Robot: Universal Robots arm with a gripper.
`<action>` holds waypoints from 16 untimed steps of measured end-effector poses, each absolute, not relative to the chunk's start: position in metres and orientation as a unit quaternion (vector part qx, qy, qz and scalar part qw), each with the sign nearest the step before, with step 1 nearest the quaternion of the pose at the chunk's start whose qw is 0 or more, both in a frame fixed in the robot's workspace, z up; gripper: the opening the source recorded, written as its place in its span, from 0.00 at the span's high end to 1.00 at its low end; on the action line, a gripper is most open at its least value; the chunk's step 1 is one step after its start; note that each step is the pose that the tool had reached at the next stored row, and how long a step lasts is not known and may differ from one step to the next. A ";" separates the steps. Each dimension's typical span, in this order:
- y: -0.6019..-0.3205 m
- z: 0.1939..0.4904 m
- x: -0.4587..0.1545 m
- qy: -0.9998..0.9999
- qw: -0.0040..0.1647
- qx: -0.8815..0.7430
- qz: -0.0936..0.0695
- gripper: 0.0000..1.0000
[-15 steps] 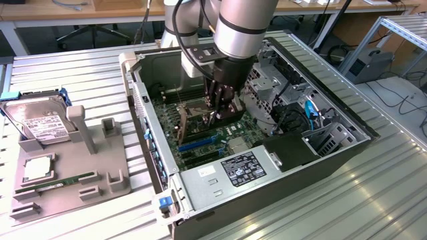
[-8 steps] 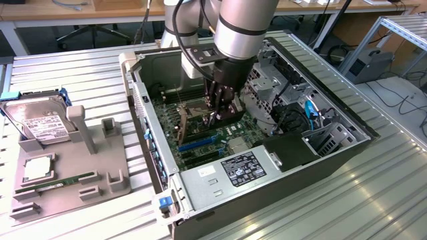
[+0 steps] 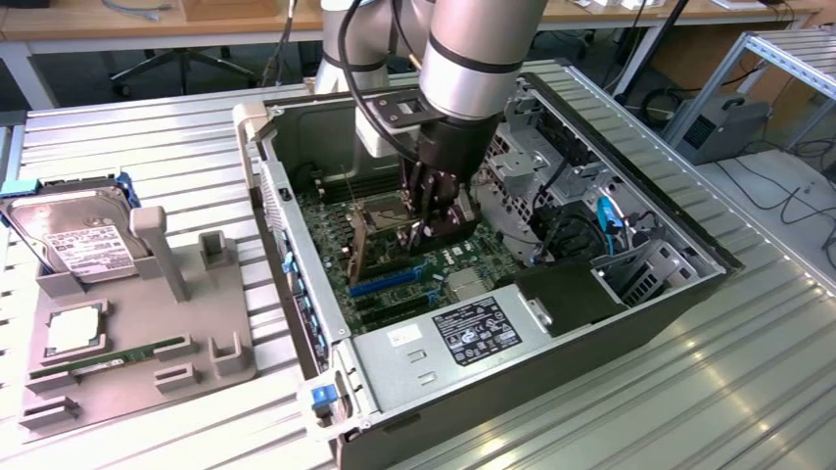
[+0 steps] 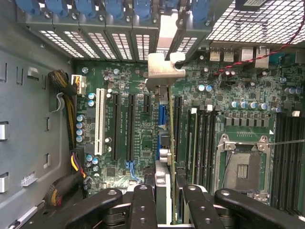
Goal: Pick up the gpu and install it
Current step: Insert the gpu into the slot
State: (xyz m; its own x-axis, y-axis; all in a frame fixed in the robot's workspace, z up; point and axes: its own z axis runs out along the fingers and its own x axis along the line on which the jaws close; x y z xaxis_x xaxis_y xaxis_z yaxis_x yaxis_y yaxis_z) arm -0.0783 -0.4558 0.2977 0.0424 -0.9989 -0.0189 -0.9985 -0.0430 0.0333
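Note:
The open computer case [image 3: 280, 211] lies on its side on the metal table, and my gripper [image 3: 433, 223] reaches down into it over the green motherboard [image 3: 392, 284]. In the wrist view the gpu [image 4: 172, 143] shows edge-on as a thin upright card between the black fingers [image 4: 143, 207]. My gripper [image 4: 169, 212] is shut on it. The gpu's silver bracket [image 4: 163, 71] sits short of the rear slot openings of the case. The card stands over the expansion slots, beside a blue slot [image 4: 162, 117]. Whether its edge is seated in a slot I cannot tell.
A white slot [image 4: 100, 121] and black slots lie beside the card, and an open processor socket [image 4: 243, 167] on its other side. Cable bundles [image 4: 66, 95] hang by the case wall. Outside, a grey holder [image 3: 170, 377] carries a hard drive [image 3: 78, 240], a processor [image 3: 74, 328] and a memory stick [image 3: 112, 360].

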 end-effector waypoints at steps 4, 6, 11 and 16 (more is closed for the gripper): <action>-0.457 0.295 -0.078 -0.692 0.006 0.722 -0.018 0.73; -0.457 0.295 -0.078 -0.692 0.006 0.722 -0.018 0.73; -0.458 0.288 -0.078 -0.692 0.006 0.722 -0.018 0.73; -0.459 0.287 -0.078 -0.692 0.005 0.722 -0.018 0.73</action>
